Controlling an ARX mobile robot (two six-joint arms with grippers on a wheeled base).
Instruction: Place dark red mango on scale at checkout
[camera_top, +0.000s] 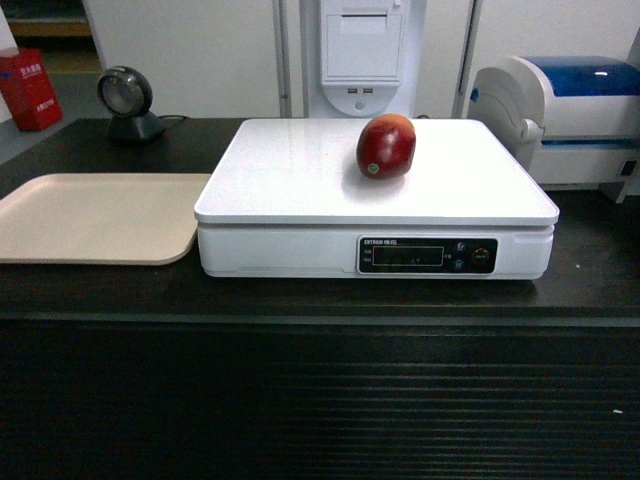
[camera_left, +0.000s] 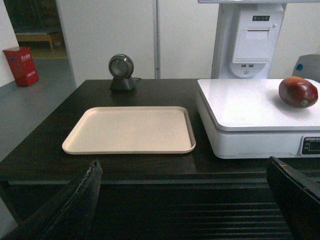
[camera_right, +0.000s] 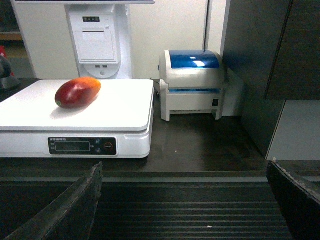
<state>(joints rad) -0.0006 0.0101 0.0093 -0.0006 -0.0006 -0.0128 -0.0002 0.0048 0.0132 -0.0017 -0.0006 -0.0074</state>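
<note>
The dark red mango (camera_top: 386, 145) lies on the white platform of the scale (camera_top: 300, 180), near its middle; it also shows as the mango (camera_left: 298, 92) in the left wrist view and the mango (camera_right: 77, 92) in the right wrist view. The scale (camera_right: 125, 107) stands on the black-topped checkout (camera_top: 320, 300). Neither gripper appears in the head view. My left gripper (camera_left: 182, 197) is open and empty, held low in front of the counter's ribbed face. My right gripper (camera_right: 182, 197) is likewise open and empty, back from the counter edge.
A beige tray (camera_top: 100, 215) lies left of the scale. A round black scanner (camera_top: 126, 100) stands behind the tray. A white-and-blue printer (camera_top: 560, 115) sits right of the scale, and a white receipt unit (camera_top: 362, 55) rises behind it. A dark cabinet (camera_right: 265, 65) stands far right.
</note>
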